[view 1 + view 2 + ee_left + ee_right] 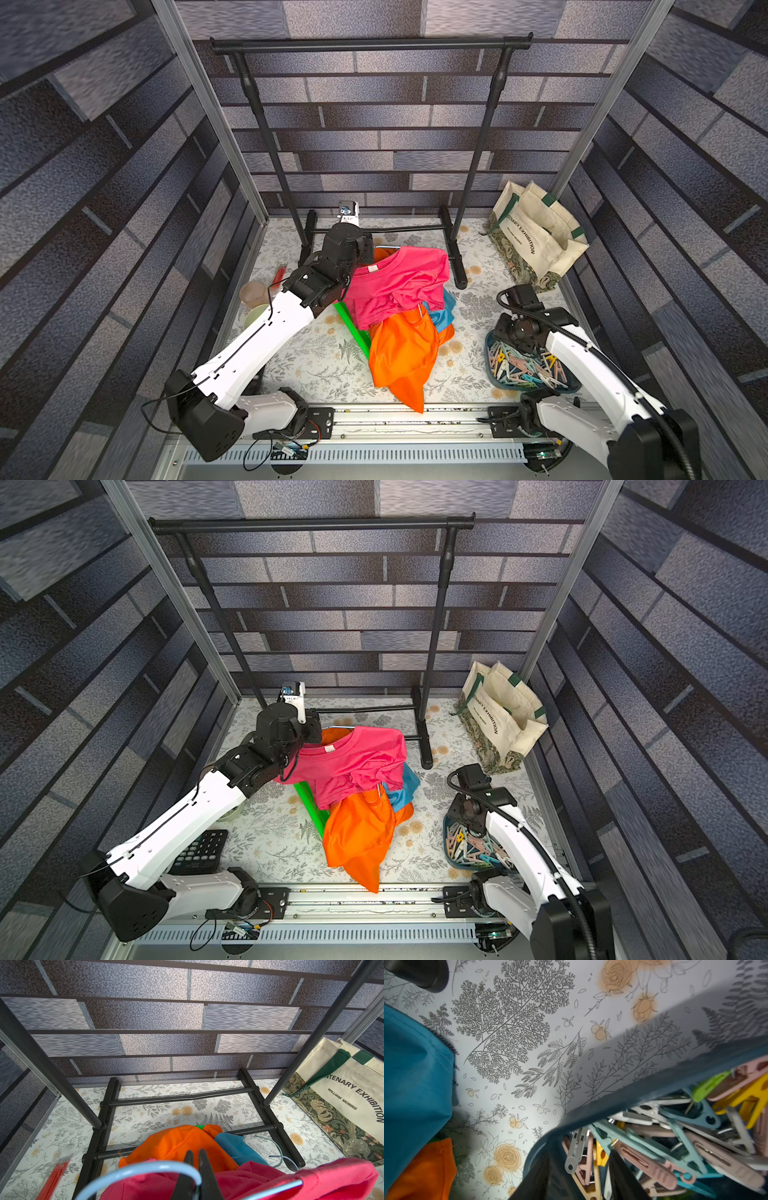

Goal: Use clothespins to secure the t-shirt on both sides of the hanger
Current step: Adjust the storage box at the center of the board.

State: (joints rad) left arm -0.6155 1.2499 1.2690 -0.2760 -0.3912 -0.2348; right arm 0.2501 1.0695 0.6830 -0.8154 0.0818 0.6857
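Note:
A pink t-shirt (395,282) (353,762) is held up above the table, on a pale blue wire hanger (145,1169). My left gripper (196,1159) is shut on the hanger's hook at the shirt's collar; in both top views its wrist hides the jaws. Pastel clothespins (528,365) (473,850) fill a dark blue bin (490,365) at the front right. My right gripper (581,1180) reaches down into that bin. Its two black fingers (542,1180) are still apart above grey, pink and beige clothespins (588,1159).
An orange garment (403,353), a blue one (444,311) and a green hanger (353,328) lie under the t-shirt. A black garment rack (370,43) stands at the back, a tote bag (536,237) at back right. A calculator (199,850) and cups (253,295) sit left.

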